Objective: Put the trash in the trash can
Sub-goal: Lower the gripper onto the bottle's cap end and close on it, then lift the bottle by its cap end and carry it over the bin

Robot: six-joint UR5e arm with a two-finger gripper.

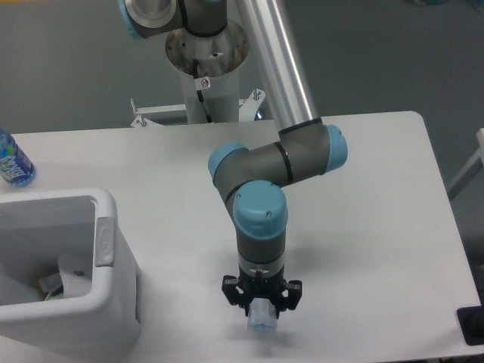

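Observation:
My gripper (262, 307) points straight down near the table's front edge, shut on a slim clear bottle (262, 324) with a pale blue cap. The bottle hangs below the fingers, which cover its upper part. The trash can (113, 302), a large white rectangular bin, stands at the front left, well to the left of the gripper. Inside it lies a white packet (73, 274) among other scraps.
A bottle with a blue-green label (12, 162) stands at the table's far left edge behind the bin. The robot's base column (206, 83) rises behind the table. A black object (472, 327) sits at the front right corner.

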